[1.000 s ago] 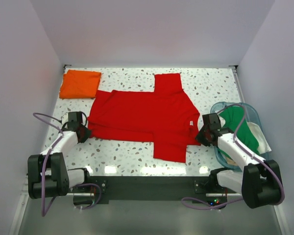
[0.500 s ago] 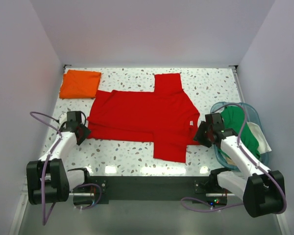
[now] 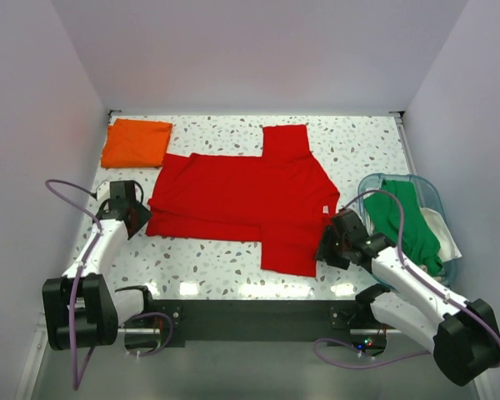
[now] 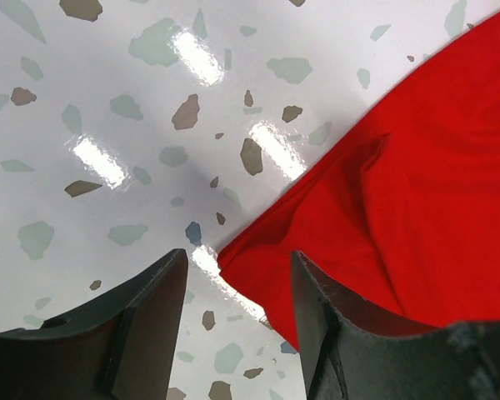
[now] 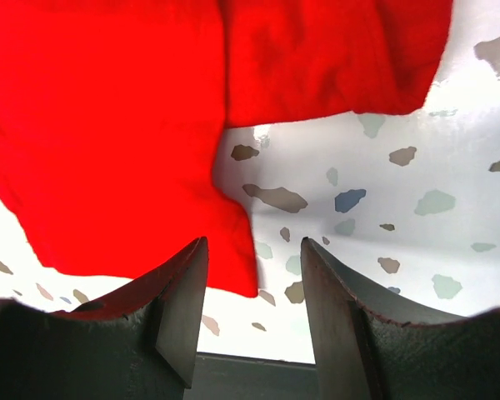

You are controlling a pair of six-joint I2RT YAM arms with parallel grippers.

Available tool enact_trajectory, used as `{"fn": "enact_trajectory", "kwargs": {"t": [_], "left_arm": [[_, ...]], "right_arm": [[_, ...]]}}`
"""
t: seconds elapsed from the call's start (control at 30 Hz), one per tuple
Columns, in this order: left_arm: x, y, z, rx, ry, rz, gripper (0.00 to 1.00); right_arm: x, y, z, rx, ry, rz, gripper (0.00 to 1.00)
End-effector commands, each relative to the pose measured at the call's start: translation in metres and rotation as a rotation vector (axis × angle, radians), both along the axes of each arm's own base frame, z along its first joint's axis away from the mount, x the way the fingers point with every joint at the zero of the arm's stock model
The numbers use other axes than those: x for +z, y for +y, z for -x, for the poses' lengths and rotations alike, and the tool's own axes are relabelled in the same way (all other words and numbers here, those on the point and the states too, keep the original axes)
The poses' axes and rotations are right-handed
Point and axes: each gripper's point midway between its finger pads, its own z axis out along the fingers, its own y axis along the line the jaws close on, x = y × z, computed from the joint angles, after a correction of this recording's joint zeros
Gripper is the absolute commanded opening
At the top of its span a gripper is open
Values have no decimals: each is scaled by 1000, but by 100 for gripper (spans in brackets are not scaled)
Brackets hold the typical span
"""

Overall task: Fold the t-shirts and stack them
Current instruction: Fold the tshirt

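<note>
Red t-shirt point(image 3: 242, 200) lies flat on the bench point(image 3: 233, 267), ready for folding.
Left fingers point(image 3: 140, 218) spread wide at its 8 o'clock hem corner, right fingers point(image 3: 327, 243) wide at 4 o'clock, probably to pinch opposite ends together.

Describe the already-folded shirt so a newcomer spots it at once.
On the speckled table, look to the far left corner. The orange t-shirt lies there, a compact rectangle. The red t-shirt beside it is spread out flat.

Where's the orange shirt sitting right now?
In the top external view, the orange shirt lies folded in the far-left corner of the table, just beyond the left end of the spread red shirt.
</note>
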Motion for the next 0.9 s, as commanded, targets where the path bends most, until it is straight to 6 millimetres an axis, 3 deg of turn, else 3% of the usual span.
{"fn": "enact_trajectory", "kwargs": {"t": [0.0,0.27,0.47,0.73,0.87], "left_arm": [[8,-2,-1,-12,-27,0,57],[-18,-26,5,-36,10,50,58],[-24,-16,2,8,48,-11,55],[-33,-3,7,46,102,-73,27],[-22,0,3,57,78,-89,25]], "right_arm": [[4,-3,2,-24,-10,6,52],[-3,0,10,23,23,-4,52],[-12,9,15,67,51,-17,52],[-22,18,23,110,72,-10,52],[-22,22,24,128,70,-4,52]]}}
